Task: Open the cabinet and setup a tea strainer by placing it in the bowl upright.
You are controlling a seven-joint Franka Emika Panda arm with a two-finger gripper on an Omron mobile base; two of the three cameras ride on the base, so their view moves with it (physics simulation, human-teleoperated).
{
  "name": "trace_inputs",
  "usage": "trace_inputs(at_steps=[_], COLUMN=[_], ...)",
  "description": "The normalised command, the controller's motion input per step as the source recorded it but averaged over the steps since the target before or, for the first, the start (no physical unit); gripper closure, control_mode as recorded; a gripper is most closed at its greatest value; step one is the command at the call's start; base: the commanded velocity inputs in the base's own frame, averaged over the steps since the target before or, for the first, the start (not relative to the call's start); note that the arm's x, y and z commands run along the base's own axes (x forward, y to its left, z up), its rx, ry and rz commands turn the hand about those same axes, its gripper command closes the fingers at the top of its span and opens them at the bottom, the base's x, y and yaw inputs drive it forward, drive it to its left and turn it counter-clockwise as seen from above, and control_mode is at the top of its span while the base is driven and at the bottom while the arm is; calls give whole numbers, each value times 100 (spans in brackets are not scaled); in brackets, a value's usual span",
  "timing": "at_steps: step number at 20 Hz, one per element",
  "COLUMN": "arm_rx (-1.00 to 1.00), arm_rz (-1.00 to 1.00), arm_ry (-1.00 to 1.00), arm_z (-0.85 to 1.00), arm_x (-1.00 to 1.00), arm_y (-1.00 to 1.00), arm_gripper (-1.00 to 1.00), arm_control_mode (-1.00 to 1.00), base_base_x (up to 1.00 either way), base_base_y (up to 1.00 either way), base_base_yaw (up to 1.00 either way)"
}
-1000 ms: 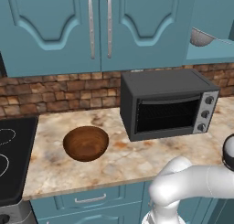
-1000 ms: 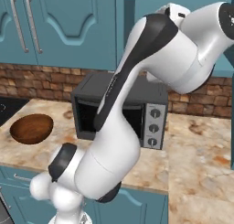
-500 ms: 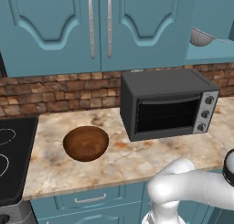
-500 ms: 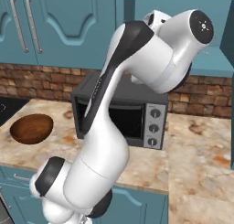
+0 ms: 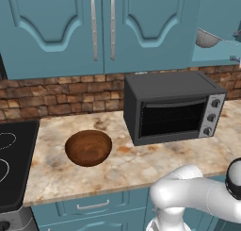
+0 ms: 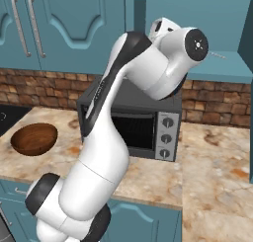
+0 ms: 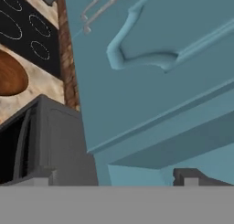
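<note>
Nearest, on the marbled countertop (image 5: 127, 166), the wooden bowl (image 5: 88, 147) is seen left of the black toaster oven (image 5: 172, 111), and nothing is seen inside it. Farther back and up to the right, the single-door cabinet (image 5: 214, 18) is judged to be already open, since its shelf interior is exposed and the tea strainer (image 5: 207, 38) is seen resting there, well apart from the bowl. The gripper (image 7: 114, 177) is raised near the cabinet's underside, with its jaws spread wide and nothing held between them. The opening step is therefore taken as done; grasping the strainer, carrying it down and left, and setting it upright in the bowl are left. No brand, label or writing can be read anywhere.
</note>
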Motion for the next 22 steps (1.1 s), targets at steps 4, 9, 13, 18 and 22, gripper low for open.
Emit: trace_inputs(at_steps=[4, 9, 13, 18, 22], arm_rx=[-4, 6, 18, 14, 0], arm_rz=[-7, 0, 0, 0, 0], arm_ry=[8, 9, 1, 0, 2], arm_z=[0, 5, 6, 0, 0], arm_x=[52, 52, 36, 22, 36], arm_y=[-11, -26, -49, -46, -11], arm_gripper=[-100, -100, -100, -100, -100], arm_control_mode=[-100, -100, -100, -100, -100], base_base_x=[0, 0, 0, 0, 0], base_base_y=[0, 0, 0, 0, 0], base_base_yaw=[0, 0, 0, 0, 0])
